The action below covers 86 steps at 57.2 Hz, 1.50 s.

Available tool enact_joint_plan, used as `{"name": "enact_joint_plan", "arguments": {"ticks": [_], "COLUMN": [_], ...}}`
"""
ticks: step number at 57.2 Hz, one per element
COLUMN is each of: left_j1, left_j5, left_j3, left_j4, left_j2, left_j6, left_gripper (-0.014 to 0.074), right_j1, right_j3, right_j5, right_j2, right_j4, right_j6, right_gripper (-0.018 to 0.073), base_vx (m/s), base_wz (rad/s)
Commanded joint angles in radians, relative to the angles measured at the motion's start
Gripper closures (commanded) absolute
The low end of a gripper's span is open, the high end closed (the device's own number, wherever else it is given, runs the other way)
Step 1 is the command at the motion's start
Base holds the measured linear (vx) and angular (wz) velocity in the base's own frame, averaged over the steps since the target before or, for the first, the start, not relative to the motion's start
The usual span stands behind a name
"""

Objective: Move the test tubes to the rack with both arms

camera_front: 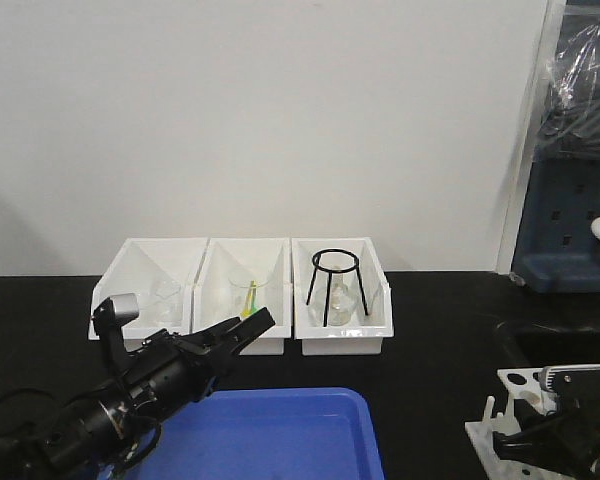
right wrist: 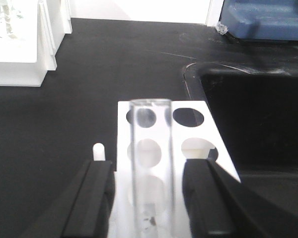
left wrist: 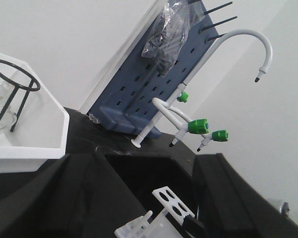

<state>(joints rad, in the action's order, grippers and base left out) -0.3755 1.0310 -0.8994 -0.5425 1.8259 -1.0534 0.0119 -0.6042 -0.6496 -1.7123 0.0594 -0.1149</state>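
A clear glass tube [right wrist: 150,163] stands between the fingers of the right claw [right wrist: 150,198], slim and straight, with a round open rim at its top and a few dark specks low inside. In the right wrist view its long axis runs up the picture, in line with the fingers and over the rack [right wrist: 208,134]; whether its foot sits in a hole cannot be told. The black fingers [right wrist: 92,198] stand a little out from the glass on either side, so whether they actually grip it cannot be told.

The rack is white, its top plate pierced by two rows of round holes, with a short peg [right wrist: 98,150] at its left edge. It sits on the black worktop [right wrist: 89,74] at the front right, just beside a dark sink [right wrist: 258,124].

The left claw [camera_front: 245,330] hangs over the front left, fingers pointing up toward the bins and parted, with nothing between them. A blue tray [camera_front: 280,430] lies under it. Three white bins [camera_front: 150,255] line the back of the worktop; the right one holds a black wire stand [camera_front: 335,285] over glassware. Past the sink stand a white tap [left wrist: 243,44] with green knobs and a blue pegboard [left wrist: 139,94].
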Motion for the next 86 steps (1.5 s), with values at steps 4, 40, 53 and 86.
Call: {"name": "enact_joint_plan", "arguments": {"ticks": [4,40,53,86], "left_j1": [-0.001,0.0,0.0,0.0], "left_j5": [0.075,-0.478,-0.872,-1.102], "left_j3": [-0.025,-0.025,-0.017,0.173], "left_j4": [0.034,0.222,0.285,0.285], "left_j2": [-0.047,-0.551,-0.886,-1.215], "left_j6": [-0.001,0.723,0.87,0.863], "left_gripper": [0.004,0.004,0.0065,0.0103], "right_j1": [-0.002,-0.002,-0.002,-0.002], "right_j3": [-0.026,-0.212,-0.212,-0.212], "right_j5": [-0.03,0.616,0.773,0.799], "right_j2": [0.048,0.78,0.944,1.013], "right_j4": [-0.004,-0.008,-0.008,-0.008], "right_j6": [-0.004,-0.058,-0.056,-0.056], "right_gripper": [0.0132,0.0134,0.0135,0.0135], "base_vx": [0.0,0.0,0.0,0.0], "base_wz": [0.0,0.0,0.0,0.0]}}
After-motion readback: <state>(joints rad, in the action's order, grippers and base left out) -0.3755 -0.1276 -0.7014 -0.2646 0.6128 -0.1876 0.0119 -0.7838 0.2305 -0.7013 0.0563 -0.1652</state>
